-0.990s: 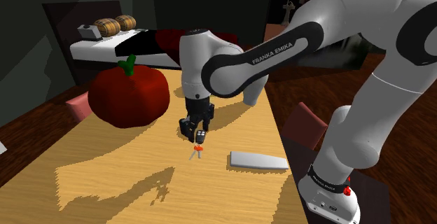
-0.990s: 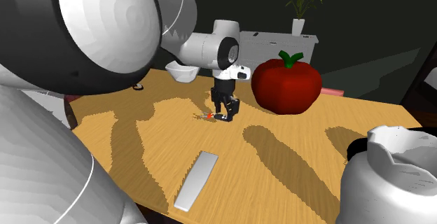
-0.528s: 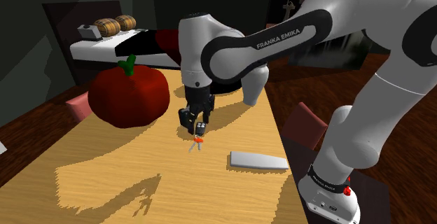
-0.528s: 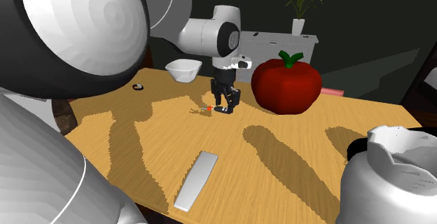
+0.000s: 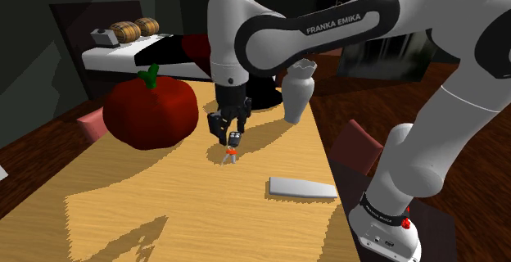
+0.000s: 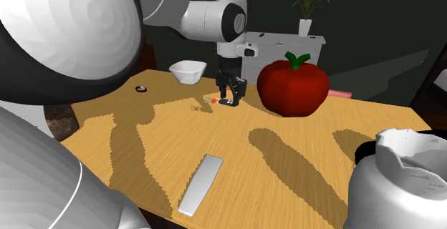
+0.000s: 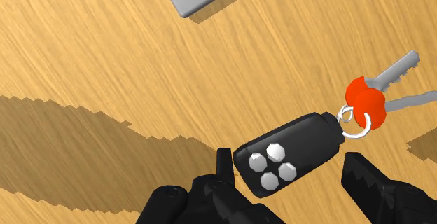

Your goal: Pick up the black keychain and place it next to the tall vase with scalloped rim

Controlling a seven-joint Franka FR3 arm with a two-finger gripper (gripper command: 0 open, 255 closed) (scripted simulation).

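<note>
Plainly, the black keychain [image 7: 290, 156] is in the claw [image 5: 230, 136], whose fingers are closed on the fob's lower end. Its ring, red-headed keys [image 7: 365, 100] and silver blades hang free beyond the grip. It appears lifted well above the worktop [image 5: 164, 195], beside the big red apple [image 5: 151, 111] and well apart from the tall vase [image 5: 297, 88] at the far edge.

The hold looks off-centre, so I judge the fob could pivot or slip out if the arm moves briskly. The dangling keys could swing and add to that. Near the goal, the narrow vase looks easy to tip: a swinging key or the claw's side could knock it. The grey slab [image 5: 301, 188] lies off the likely path.
</note>
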